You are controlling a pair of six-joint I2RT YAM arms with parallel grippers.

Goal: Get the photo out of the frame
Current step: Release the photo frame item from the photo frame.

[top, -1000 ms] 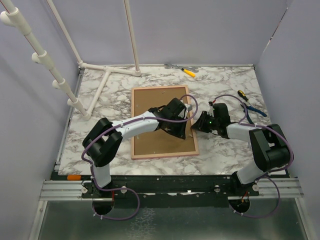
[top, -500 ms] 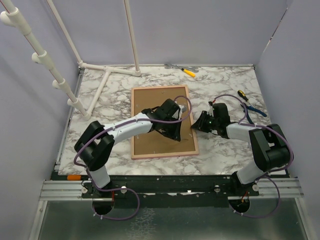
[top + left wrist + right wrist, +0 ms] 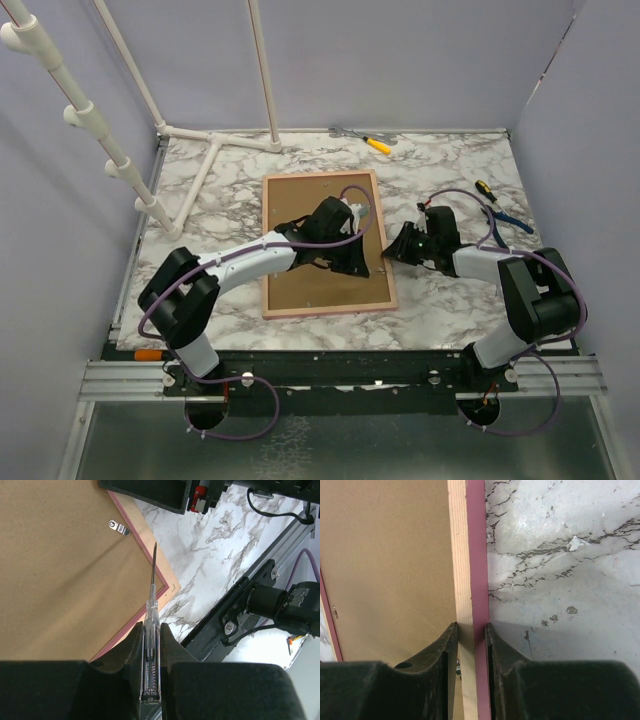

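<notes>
My left jaws, clamped on the screwdriver [image 3: 151, 625], have risen a little over the frame [image 3: 320, 295]; right jaws clamp its edge; clip [image 3: 119, 528] remains fastened.

The left hand [image 3: 347, 256] is rising a little over the frame [image 3: 300, 205], keeping its screwdriver [image 3: 151, 625] near the frame's right edge. The left arm's elbow [image 3: 176, 300] is swinging farther out from the frame's left edge.
</notes>
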